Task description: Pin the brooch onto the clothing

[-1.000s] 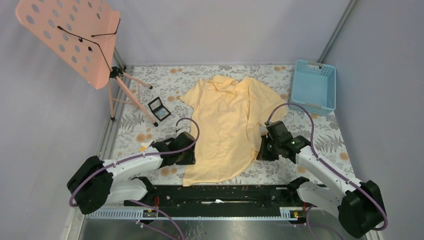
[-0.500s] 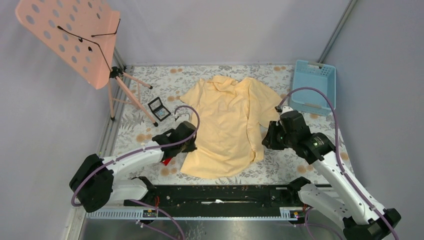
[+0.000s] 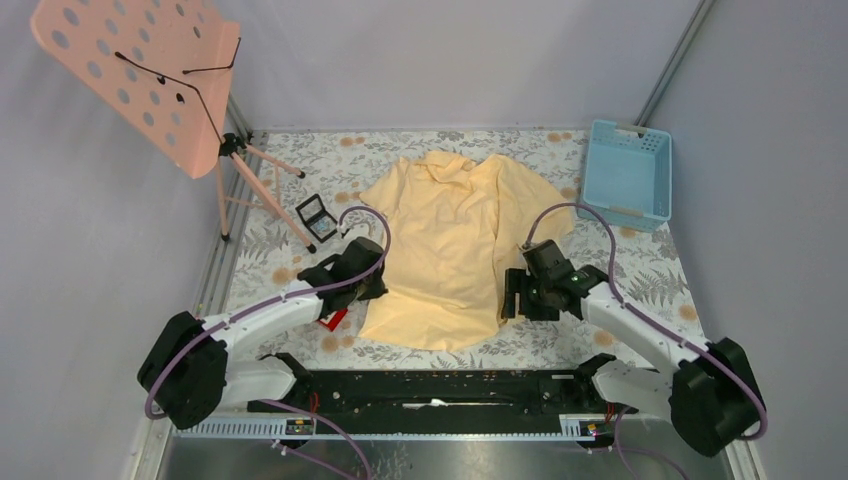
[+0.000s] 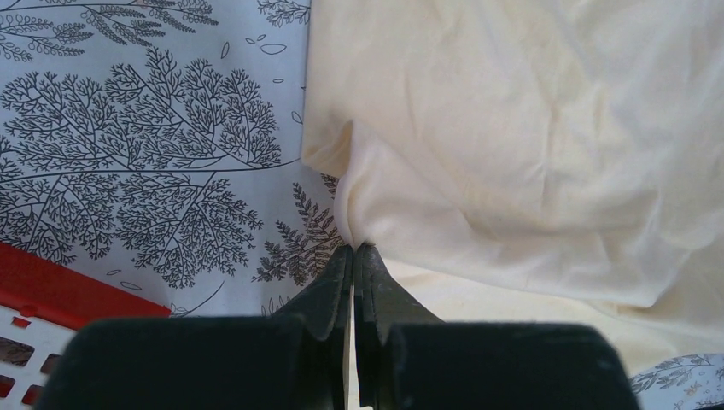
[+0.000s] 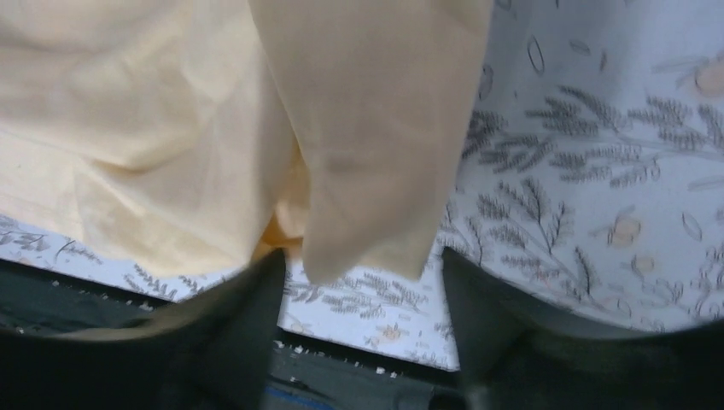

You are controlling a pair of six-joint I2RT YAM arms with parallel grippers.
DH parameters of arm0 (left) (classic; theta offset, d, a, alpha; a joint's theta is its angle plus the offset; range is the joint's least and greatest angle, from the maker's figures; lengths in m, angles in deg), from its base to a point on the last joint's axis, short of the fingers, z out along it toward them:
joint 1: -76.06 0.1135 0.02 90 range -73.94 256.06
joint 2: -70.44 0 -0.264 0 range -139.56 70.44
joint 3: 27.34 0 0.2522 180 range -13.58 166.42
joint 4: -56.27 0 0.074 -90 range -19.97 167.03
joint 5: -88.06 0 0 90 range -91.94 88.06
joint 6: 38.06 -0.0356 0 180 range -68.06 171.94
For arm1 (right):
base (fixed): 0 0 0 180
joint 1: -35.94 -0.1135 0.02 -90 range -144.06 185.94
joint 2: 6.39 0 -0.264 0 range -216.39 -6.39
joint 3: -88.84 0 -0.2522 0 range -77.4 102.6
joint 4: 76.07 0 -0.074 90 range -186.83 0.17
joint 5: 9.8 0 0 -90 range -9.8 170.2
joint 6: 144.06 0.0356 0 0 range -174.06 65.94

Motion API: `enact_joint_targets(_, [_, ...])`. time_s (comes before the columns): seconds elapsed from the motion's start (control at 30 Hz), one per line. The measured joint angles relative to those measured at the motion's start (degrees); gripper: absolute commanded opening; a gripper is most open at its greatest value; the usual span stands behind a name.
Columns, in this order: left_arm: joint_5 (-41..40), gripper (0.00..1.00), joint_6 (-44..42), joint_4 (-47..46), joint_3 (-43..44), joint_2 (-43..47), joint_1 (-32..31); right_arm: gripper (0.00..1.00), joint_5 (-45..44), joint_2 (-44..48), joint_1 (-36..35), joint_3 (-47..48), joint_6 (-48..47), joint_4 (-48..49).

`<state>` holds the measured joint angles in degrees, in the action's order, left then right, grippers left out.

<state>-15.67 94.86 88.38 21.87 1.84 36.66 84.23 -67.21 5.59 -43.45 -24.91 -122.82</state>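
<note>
Moved: the right arm has dropped from its raised pose of half a second ago, and the near hem of the T-shirt [image 3: 450,250] has drawn a little further from the arm bases.
Left gripper [image 4: 353,250]: closed tight, pinching a small fold of the T-shirt's left edge; the cloth rises in a ridge from the fingertips.
Right gripper [image 5: 359,263]: fingers wide apart, holding nothing; a loose flap of the T-shirt's right side hangs between them. Whether it touches either finger is hard to tell in the blurred wrist view.
T-shirt: lies collar away from the arms, on the middle of the floral tablecloth [image 3: 640,260], its right side folded over.
Brooch: cannot be made out in any view.
Red toy [image 3: 333,319]: on the tablecloth just beside the left arm, near the T-shirt's lower left corner.
Blue basket [image 3: 627,170]: far right corner, apart from the T-shirt.
Pink music stand [image 3: 135,70]: far left.
Black case [image 3: 318,217]: by the stand's legs.
</note>
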Motion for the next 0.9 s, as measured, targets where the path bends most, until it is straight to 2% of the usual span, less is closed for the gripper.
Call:
enact_joint_targets(0.03, [0.1, 0.00, 0.0, 0.0, -0.2, 0.1, 0.0, 0.38, 0.0, -1.5, 0.0, 0.0, -0.1, 1.5])
enact_joint_targets(0.1, [0.2, 0.00, 0.0, 0.1, -0.3, 0.6, 0.3, 0.14, 0.1, -4.7, -0.1, -0.1, -0.7, 4.7])
enact_joint_targets(0.17, [0.3, 0.00, -0.1, 0.1, -0.3, 1.3, 0.6, 0.02, 0.0, -6.7, -0.2, 0.3, -1.4, 5.2])
enact_joint_targets(0.2, [0.3, 0.00, -0.3, 0.2, -0.3, 1.7, 0.8, 0.01, -0.3, -7.0, -0.3, 1.2, -1.6, 4.0])
enact_joint_targets(0.3, [0.3, 0.00, -0.9, 1.3, 0.1, 3.0, 1.4, 0.02, -2.4, -5.3, -0.5, 6.1, -3.2, -1.5])
enact_joint_targets(0.4, [0.4, 0.00, -1.9, 2.7, 1.2, 4.6, 2.5, 0.08, -6.3, 1.1, -0.5, 14.6, -5.1, -8.5])
enact_joint_targets(0.53, [0.6, 0.00, -3.1, 3.1, 2.5, 6.6, 5.1, 0.22, -12.5, 8.9, -0.6, 25.1, -7.3, -16.6])
enact_joint_targets(0.6, [1.0, 0.00, -4.0, 3.0, 3.0, 6.7, 6.9, 0.25, -16.0, 10.9, -0.6, 27.3, -8.1, -19.5])
enact_joint_targets(0.7, [2.2, 0.00, -5.1, 2.5, 3.2, 5.5, 9.2, 0.48, -22.4, 10.7, -0.2, 27.6, -9.6, -22.0])
enact_joint_targets(0.73, [2.6, 0.07, -5.5, 2.4, 3.4, 4.6, 9.6, 0.55, -24.1, 9.4, 0.2, 27.2, -9.8, -21.7])
enact_joint_targets(0.77, [3.0, 0.25, -5.9, 2.1, 3.6, 3.4, 10.0, 0.62, -25.7, 7.5, 1.0, 26.6, -10.4, -21.0])
enact_joint_targets(0.83, [3.5, 0.70, -7.4, 1.4, 4.3, 0.5, 10.3, 0.80, -28.3, 2.4, 3.0, 25.7, -10.9, -19.6])
enact_joint_targets(0.87, [3.8, 0.83, -7.9, 1.3, 4.9, -1.0, 10.3, 0.85, -29.0, -0.7, 3.8, 25.5, -10.9, -19.1])
enact_joint_targets(0.9, [4.1, 0.89, -8.6, 1.3, 5.4, -2.0, 10.3, 0.90, -29.3, -2.8, 4.1, 25.4, -10.6, -18.9])
